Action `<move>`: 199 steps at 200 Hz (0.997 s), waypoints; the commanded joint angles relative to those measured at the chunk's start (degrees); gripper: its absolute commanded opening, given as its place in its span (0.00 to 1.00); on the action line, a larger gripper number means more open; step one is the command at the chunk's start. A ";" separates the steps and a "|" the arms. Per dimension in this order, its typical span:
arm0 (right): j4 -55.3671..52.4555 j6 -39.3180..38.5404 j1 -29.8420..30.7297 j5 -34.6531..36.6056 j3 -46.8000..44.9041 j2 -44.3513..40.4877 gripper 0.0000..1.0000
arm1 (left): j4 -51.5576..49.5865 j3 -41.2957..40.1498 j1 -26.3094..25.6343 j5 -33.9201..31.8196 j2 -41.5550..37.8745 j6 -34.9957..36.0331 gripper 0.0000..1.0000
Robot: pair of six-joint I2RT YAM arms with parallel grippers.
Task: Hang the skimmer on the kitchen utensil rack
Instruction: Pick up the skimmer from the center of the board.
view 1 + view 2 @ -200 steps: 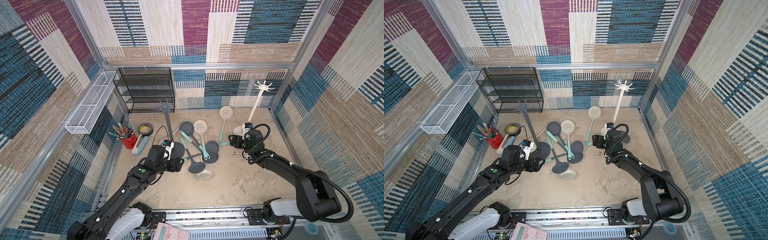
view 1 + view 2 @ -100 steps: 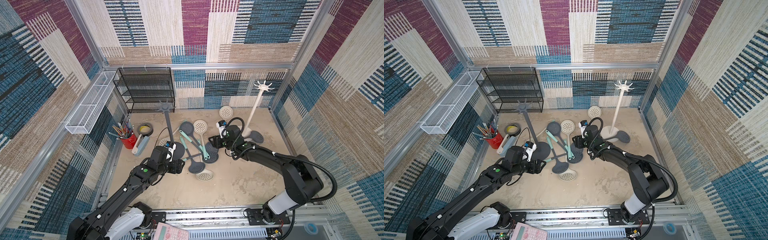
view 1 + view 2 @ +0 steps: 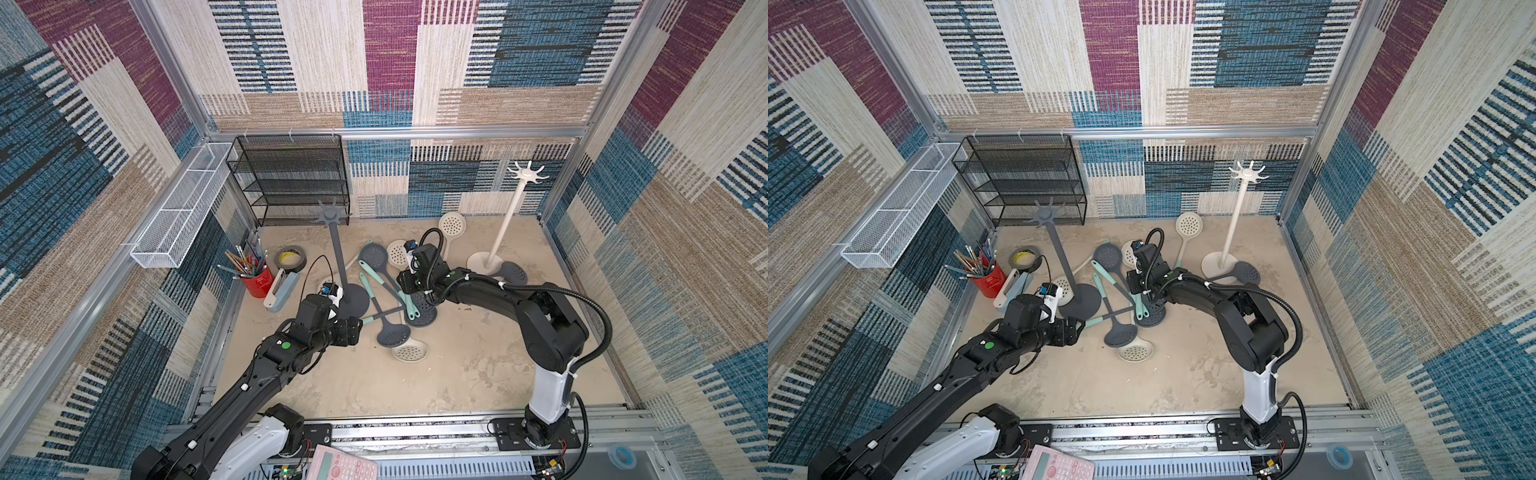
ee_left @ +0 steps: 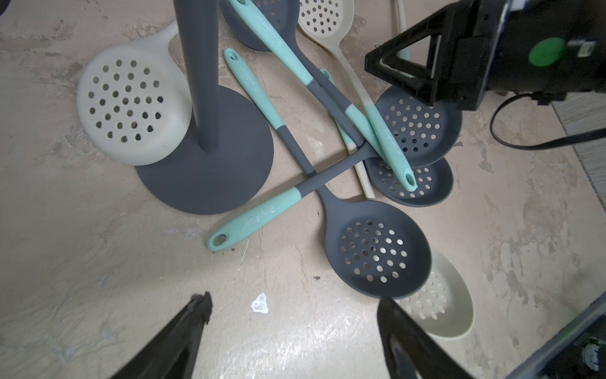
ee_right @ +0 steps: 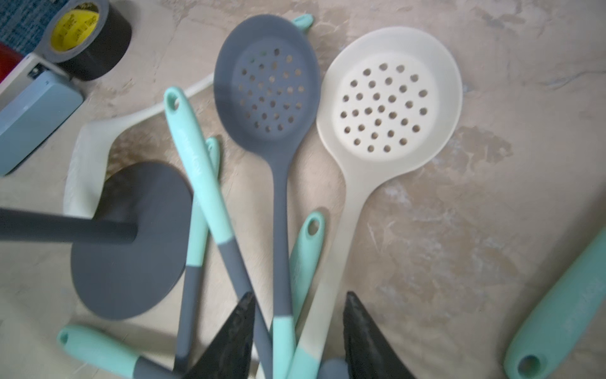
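Handles of the grey skimmer (image 5: 267, 85) and the cream skimmer (image 5: 390, 105), both lying on the counter (image 5: 459, 229), run lengthwise between the right fingers (image 5: 232, 344), with the bowls pointing away from that wrist. Those fingers sit part-way apart astride both handles; whether they pinch either I cannot tell. The left fingers (image 4: 177, 338), spread wide and empty, hang farther off, near the grey rack (image 4: 203, 177).
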 commanded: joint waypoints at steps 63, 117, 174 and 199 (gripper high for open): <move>-10.79 3.29 0.11 5.70 13.86 11.87 0.38 | 1.18 0.62 0.11 2.02 0.05 -0.16 0.83; -14.89 4.50 -0.13 6.80 19.44 16.21 0.32 | 2.07 0.76 0.07 3.85 0.23 -0.08 0.82; -15.76 6.08 -0.94 5.14 22.00 17.65 0.17 | 2.90 0.70 0.09 5.33 -0.11 -0.16 0.82; -16.15 6.28 -1.16 5.43 23.85 15.91 0.12 | 3.51 0.25 0.07 6.49 -0.65 -0.32 0.81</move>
